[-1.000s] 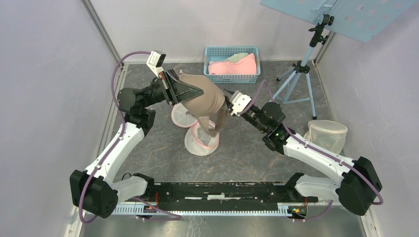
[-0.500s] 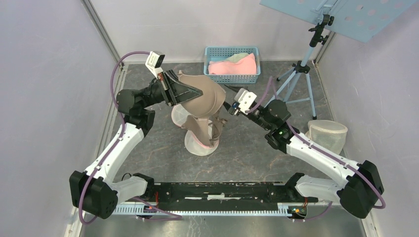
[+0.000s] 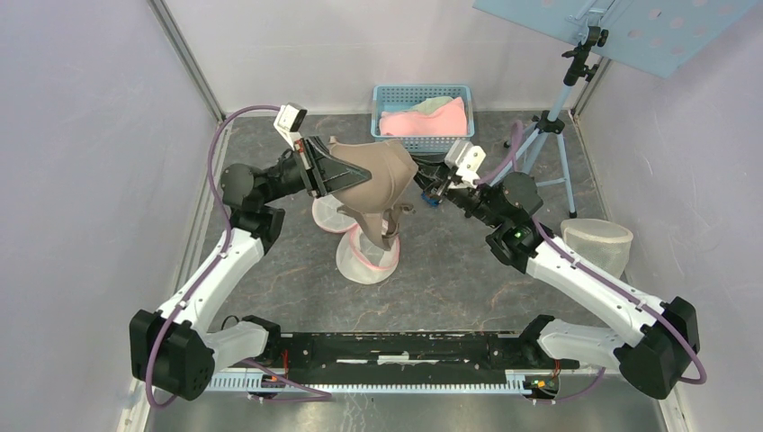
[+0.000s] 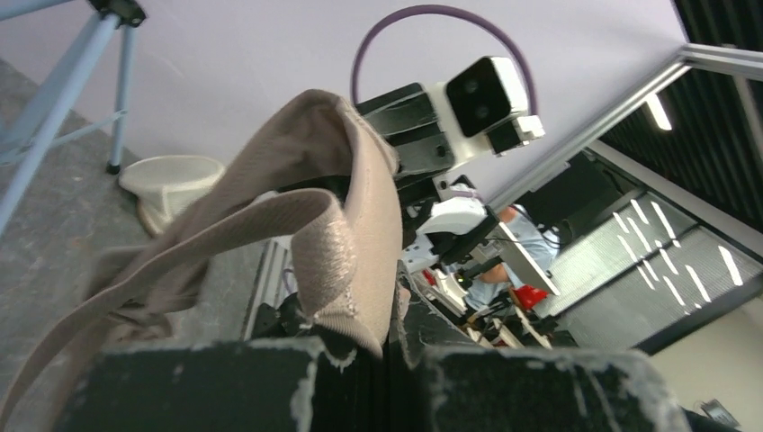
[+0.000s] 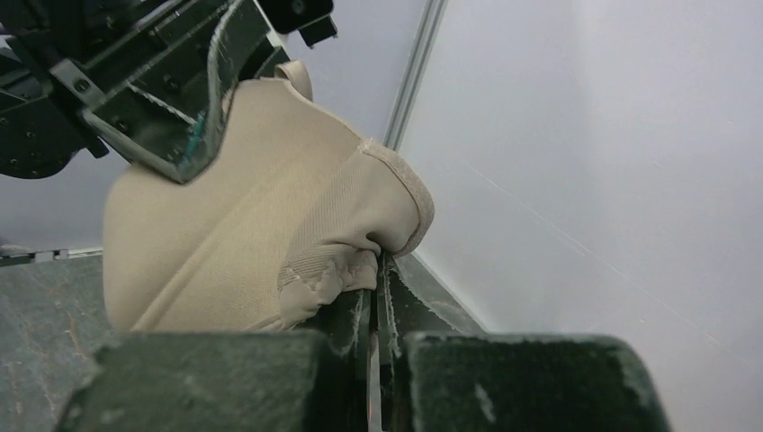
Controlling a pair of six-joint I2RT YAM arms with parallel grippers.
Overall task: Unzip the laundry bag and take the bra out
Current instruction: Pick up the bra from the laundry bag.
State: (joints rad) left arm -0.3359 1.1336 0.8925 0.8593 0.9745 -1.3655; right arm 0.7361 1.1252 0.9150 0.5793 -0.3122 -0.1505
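The bra (image 3: 373,175) hangs stretched above the laundry bag (image 3: 364,263), the left claw (image 3: 358,171) pinching one edge and the right claw (image 3: 419,188) pinching the opposite edge; its straps (image 3: 387,232) dangle clear of the bag. Recommended: keep both grips up so the straps stay clear of the bag, avoiding a snag on it.

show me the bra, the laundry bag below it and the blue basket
bra (image 3: 373,171), top view, middle of the cup
laundry bag (image 3: 360,263), top view, mesh of its near half
basket (image 3: 423,143), top view, front wall
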